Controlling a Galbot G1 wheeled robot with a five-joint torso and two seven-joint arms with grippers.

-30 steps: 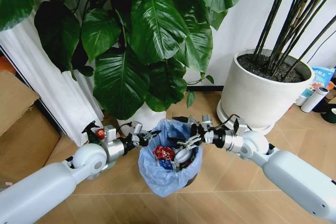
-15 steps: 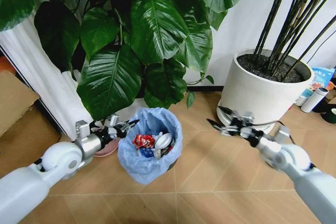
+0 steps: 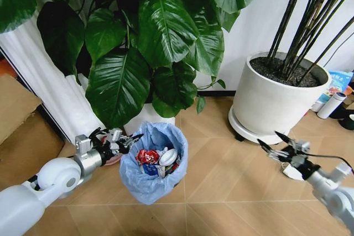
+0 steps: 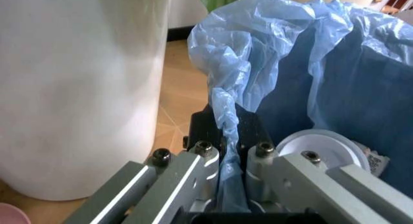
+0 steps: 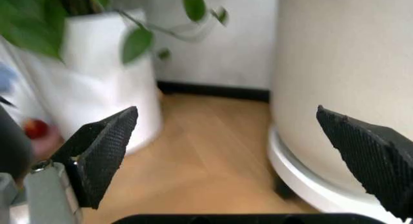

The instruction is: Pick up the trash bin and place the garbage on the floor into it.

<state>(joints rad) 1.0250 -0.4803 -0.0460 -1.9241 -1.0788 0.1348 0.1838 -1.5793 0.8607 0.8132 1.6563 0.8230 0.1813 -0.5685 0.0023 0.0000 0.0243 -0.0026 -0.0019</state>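
Left gripper (image 3: 128, 139): pressed together on the rim of the trash bin (image 3: 148, 178), pinching a twisted fold of the light-blue bag (image 4: 227, 122) between its fingers (image 4: 193, 171). The bin sits directly past the fingertips, at the foot of the leafy plant (image 3: 144, 42).

Trash bin contents, just beyond the clamped rim: garbage (image 3: 157, 160), including a crushed red piece (image 3: 147, 156) and a round white lid (image 3: 168, 156). In the left wrist view the white lid (image 4: 320, 147) lies inside the bag right next to the pinch.

White plant pot (image 4: 84, 88): just beside the left gripper, on the side away from the bin.

Right gripper (image 3: 275, 143): spread wide, holding nothing, well apart from the bin. It hovers over the floor (image 3: 221, 169), near the base of the large white pot (image 3: 274, 100); that pot's wall (image 5: 342, 79) stands close ahead of its open fingers (image 5: 103, 149).
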